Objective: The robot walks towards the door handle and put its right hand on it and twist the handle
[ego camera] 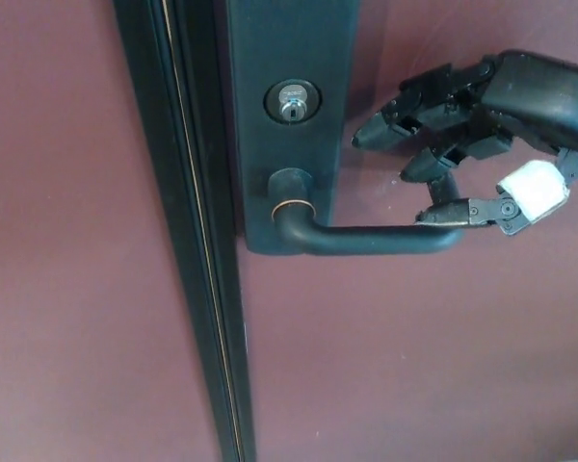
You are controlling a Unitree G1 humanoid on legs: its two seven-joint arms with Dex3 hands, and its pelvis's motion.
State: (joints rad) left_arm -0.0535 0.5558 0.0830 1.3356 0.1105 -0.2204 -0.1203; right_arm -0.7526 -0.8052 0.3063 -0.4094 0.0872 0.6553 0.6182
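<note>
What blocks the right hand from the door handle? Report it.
Nothing visible does. The right hand is already at the free end of the door handle, thumb along the lever's tip, fingers spread above it. Only bare door surrounds the lever.

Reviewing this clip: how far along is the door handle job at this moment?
Done: the approach; the door handle fills the head view within arm's reach. In hand: the right hand sits at the lever's free end, fingers spread above it and the thumb lying along its tip; no closed grip is visible. Left: closing on the lever and twisting it; it lies roughly level below the keyhole.
</note>
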